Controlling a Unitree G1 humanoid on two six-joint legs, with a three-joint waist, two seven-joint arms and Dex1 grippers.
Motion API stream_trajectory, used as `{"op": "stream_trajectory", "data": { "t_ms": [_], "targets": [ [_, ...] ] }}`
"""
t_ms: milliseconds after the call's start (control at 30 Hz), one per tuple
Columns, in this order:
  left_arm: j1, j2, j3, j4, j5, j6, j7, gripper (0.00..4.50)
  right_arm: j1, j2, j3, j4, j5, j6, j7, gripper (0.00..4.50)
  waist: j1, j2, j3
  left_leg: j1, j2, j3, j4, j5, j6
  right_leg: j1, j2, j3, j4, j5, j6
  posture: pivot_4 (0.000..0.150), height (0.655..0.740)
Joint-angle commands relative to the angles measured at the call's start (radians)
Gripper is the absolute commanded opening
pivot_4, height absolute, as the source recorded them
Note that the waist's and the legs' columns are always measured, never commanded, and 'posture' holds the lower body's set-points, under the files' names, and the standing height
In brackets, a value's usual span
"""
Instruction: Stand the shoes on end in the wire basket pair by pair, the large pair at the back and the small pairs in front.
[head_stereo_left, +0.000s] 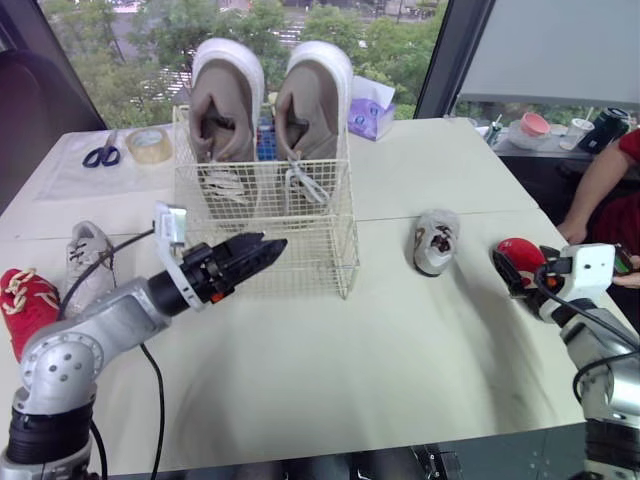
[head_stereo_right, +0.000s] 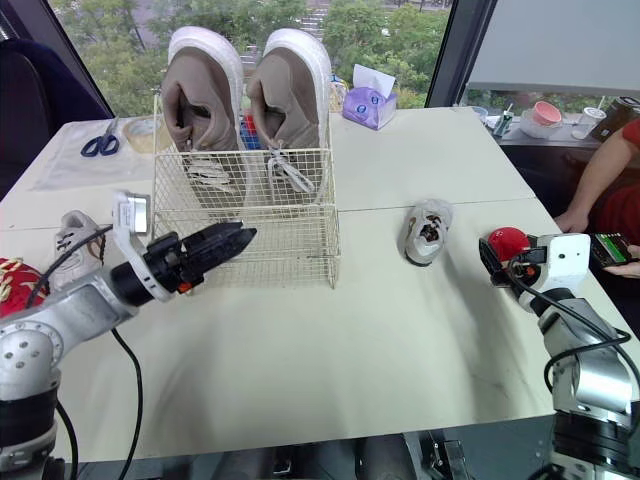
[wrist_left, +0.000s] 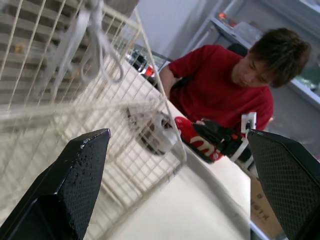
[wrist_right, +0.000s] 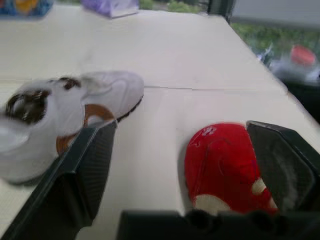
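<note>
Right gripper (wrist_right: 181, 127) stands spread, fingers either side of a small glossy red shoe (wrist_right: 222, 167) with white markings

Shoes, 6 total: 2 large beige shoes (head_stereo_left: 222, 105), 2 small grey-white shoes (head_stereo_left: 435, 241), 2 small red shoes (head_stereo_left: 28, 300). 1 wire basket (head_stereo_left: 300, 250). Also on the bench (head_stereo_left: 400, 340): 1 scissors (head_stereo_left: 102, 154), 1 tape roll (head_stereo_left: 149, 145), 1 tissue pack (head_stereo_left: 370, 110); 1 person (wrist_left: 220, 90).
</note>
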Motion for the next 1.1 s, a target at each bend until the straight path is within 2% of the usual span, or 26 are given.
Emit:
{"op": "stream_trajectory", "data": {
  "t_ms": [33, 233, 367, 500, 567, 733, 900, 1100],
  "targets": [
    [0.003, -0.018, -0.009, -0.046, -0.023, -0.013, 0.012, 4.5, 0.004, -0.039, -0.007, -0.088, -0.056, -0.046, -0.018, 4.45, -0.001, 0.0, 0.0, 0.0, 0.0, 0.0, 0.0, 0.0, 0.0, 0.0, 0.0, 0.0, 0.0, 0.0, 0.0, 0.15, 0.74],
    [0.027, -0.054, -0.035, -0.062, -0.032, -0.013, 0.03, 4.5, 0.003, -0.064, -0.029, -0.134, -0.052, -0.021, -0.013, 4.45, -0.001, 0.0, 0.0, 0.0, 0.0, 0.0, 0.0, 0.0, 0.0, 0.0, 0.0, 0.0, 0.0, 0.0, 0.0, 0.15, 0.74],
    [0.045, -0.064, -0.042, -0.08, -0.05, -0.016, 0.052, 4.5, -0.117, -0.033, -0.092, -0.185, 0.087, 0.152, -0.089, 4.45, -0.004, 0.0, 0.0, 0.0, 0.0, 0.0, 0.0, 0.0, 0.0, 0.0, 0.0, 0.0, 0.0, 0.0, -0.001, 0.15, 0.74],
    [0.049, -0.064, -0.045, -0.088, -0.055, -0.017, 0.061, 4.5, -0.177, -0.055, -0.091, -0.214, 0.165, 0.287, -0.079, 4.45, 0.0, 0.0, 0.0, 0.0, 0.0, -0.001, 0.0, 0.0, 0.0, 0.0, 0.001, 0.0, 0.0, 0.0, -0.001, 0.15, 0.74],
    [0.048, -0.057, -0.04, -0.088, -0.056, -0.015, 0.057, 4.5, -0.132, -0.043, -0.032, -0.265, 0.16, 0.335, -0.078, 4.45, 0.004, -0.001, 0.0, 0.0, 0.0, -0.002, 0.0, 0.0, 0.0, 0.0, 0.001, -0.001, 0.0, 0.0, -0.002, 0.15, 0.74],
    [0.047, -0.027, -0.026, -0.087, -0.042, -0.017, 0.04, 4.5, -0.037, 0.094, 0.106, -0.384, 0.125, 0.333, -0.146, 4.45, -0.002, -0.001, -0.001, -0.001, 0.0, -0.001, -0.001, -0.001, 0.002, 0.0, 0.0, -0.001, -0.001, 0.0, -0.003, 0.15, 0.74],
    [0.018, -0.005, -0.027, -0.072, -0.021, -0.02, 0.03, 4.5, -0.077, 0.251, 0.212, -0.306, 0.032, 0.285, -0.272, 4.45, -0.003, -0.001, 0.0, 0.0, 0.0, -0.001, 0.0, -0.001, 0.001, -0.001, 0.0, -0.001, -0.001, -0.001, -0.002, 0.15, 0.74],
    [-0.001, 0.012, -0.033, -0.074, -0.003, -0.016, 0.025, 4.5, -0.172, 0.363, 0.298, -0.082, -0.092, 0.18, -0.361, 4.45, -0.004, 0.0, 0.0, -0.001, 0.0, 0.0, -0.001, -0.001, 0.001, -0.001, 0.0, -0.001, -0.001, 0.0, -0.003, 0.15, 0.74]
  ]
}}
